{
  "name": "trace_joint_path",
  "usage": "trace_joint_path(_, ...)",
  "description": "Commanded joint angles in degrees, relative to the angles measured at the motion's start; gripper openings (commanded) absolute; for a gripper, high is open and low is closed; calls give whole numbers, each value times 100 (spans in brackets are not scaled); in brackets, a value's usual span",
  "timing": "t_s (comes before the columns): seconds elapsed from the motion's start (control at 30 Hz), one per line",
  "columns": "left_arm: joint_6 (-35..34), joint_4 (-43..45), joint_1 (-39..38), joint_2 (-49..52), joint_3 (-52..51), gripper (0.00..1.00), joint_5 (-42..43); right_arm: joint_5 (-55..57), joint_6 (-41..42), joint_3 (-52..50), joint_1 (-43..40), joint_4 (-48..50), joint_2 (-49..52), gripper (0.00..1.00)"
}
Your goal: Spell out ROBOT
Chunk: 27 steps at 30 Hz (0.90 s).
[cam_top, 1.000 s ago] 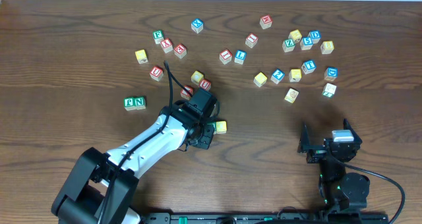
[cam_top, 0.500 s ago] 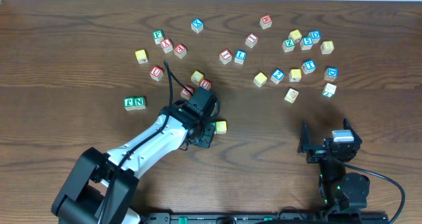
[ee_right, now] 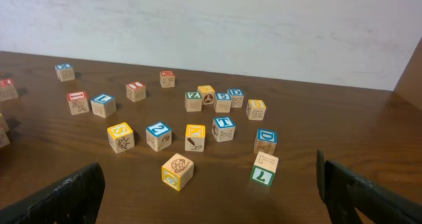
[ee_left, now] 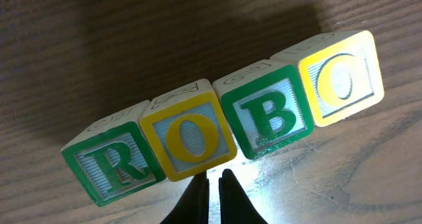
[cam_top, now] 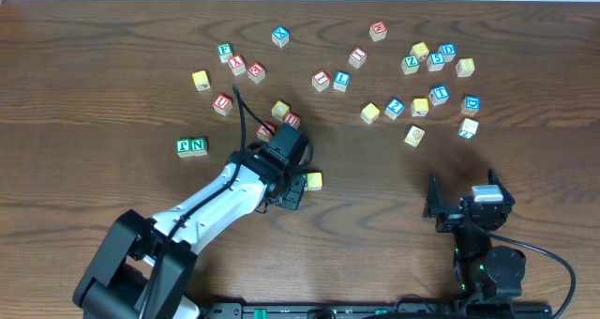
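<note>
Overhead puts your T point(cam_top: 439, 95) upper right, nearer the wide-spread right gripper point(cam_top: 464, 202) than the closed left gripper point(ee_left: 210, 184) at ROBO point(ee_left: 227, 122).

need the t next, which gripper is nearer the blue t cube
Right. The right gripper, open, sits in front of the blue T cube, toward the near edge; the left gripper, shut, is farther off to its left, at the ROBO row.
</note>
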Motion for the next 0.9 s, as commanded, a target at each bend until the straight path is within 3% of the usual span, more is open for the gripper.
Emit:
trace_joint_path(0.0,33,-70,-2,-28,-55,8,144,50,52,-7,-35,-26,-26,99)
trace_joint_path(0.47,13,-205,-37,-28,-55,8,1067,50,52,-7,-35,-26,-26,99)
trace_joint_path(0.87,-256,164,-302,79,-55,7,608,50,52,-7,-35,-26,-26,99)
